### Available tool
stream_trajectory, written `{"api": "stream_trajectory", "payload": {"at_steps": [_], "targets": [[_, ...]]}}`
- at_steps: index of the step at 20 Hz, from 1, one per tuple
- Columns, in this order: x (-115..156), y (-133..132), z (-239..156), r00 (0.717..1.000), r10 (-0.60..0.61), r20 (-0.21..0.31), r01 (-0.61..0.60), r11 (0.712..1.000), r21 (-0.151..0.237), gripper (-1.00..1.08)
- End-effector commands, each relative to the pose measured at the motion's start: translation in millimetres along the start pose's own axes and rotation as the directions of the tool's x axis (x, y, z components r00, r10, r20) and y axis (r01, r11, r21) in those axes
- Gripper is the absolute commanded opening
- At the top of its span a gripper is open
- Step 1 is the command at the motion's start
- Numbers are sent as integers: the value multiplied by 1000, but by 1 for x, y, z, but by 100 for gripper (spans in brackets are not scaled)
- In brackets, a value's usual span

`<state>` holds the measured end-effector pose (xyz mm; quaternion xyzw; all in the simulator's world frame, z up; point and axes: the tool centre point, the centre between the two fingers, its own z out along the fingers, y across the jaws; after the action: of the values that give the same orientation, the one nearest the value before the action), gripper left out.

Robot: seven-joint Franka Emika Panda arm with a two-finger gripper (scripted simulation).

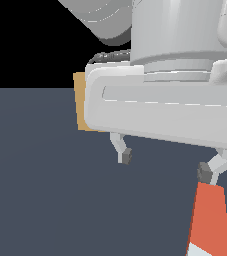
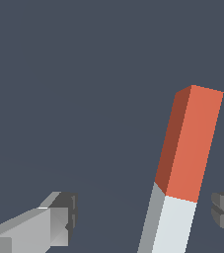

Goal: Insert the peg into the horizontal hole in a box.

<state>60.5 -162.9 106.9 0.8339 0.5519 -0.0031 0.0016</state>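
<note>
A plain slate-grey worktop (image 1: pixel 45 200) fills the scene under a black backdrop, with nothing on it but the task's own things. The jaws (image 1: pixel 165 164) hang spread wide and grip nothing. In the exterior view one fingertip sits free over bare surface while the other is right at the orange-red end of the peg (image 1: pixel 210 217); whether it touches cannot be told.

In the wrist view the peg (image 2: pixel 190 148) lies between the two fingertips (image 2: pixel 64 217) but well off centre, much nearer one pad than the other, and it runs at a slant to the line between them rather than square across. Its orange-red part reaches away from the jaws; the pale grey-white part lies closest under them.

The box (image 1: pixel 80 102) shows only as a tan edge behind the hand body, beyond the jaws; its hole is hidden.

The peg looks like a stiff, straight, flat-sided bar, probably light, with smooth faces that may slip under a loose pinch. Flat pads should seat well on two opposite long faces. Taking hold on the orange-red part, leaving the pale end free, seems sensible, after centring and squaring the jaws.
</note>
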Motion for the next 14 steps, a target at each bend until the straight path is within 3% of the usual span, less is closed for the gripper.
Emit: {"api": "stream_trajectory", "payload": {"at_steps": [1, 8, 14], "targets": [[-20, 14, 10, 998, 60, -2, -60, 998, -1, 100], [-62, 37, 31, 984, 178, -5, -178, 984, 0, 100], [-80, 44, 39, 974, 225, -7, -225, 974, 1, 100]]}}
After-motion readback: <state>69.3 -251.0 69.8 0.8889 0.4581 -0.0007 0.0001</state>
